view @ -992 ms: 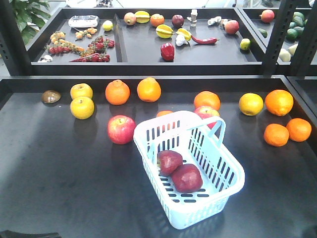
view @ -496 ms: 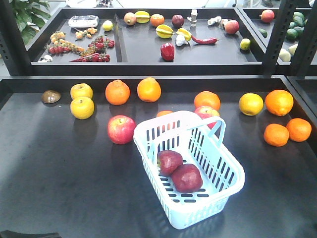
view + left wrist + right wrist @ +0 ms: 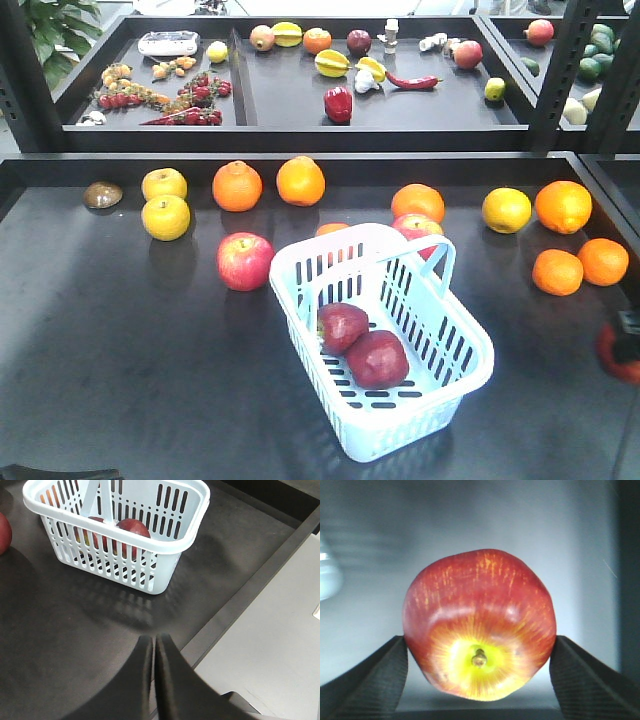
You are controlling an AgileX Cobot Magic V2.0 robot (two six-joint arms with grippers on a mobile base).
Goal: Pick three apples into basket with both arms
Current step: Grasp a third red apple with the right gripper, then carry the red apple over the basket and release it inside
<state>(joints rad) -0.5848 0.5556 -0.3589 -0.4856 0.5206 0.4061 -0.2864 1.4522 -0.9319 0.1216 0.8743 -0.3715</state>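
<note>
Right gripper (image 3: 479,680) clamps a third apple (image 3: 479,625), blurred and cut off at front view's right edge. Left gripper (image 3: 153,642) fingers pressed together. Two apples (image 3: 362,345) lie in basket (image 3: 470,375), center. No legible writing.

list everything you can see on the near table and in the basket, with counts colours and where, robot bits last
basket: one, pale blue-white, centre of the near table, handle up
apples in basket: two, dark maroon-red, touching
held apple: one, red with yellow-green stem end, between the right gripper's jaws
pinkish-red apples: two, one left of basket, one partly hidden behind it
oranges: seven, along back and right; one mostly hidden behind basket
yellow fruit: three, two far left, one right
brown object: one, far left
left gripper: black, shut, empty
right gripper: black, shut on apple
</note>
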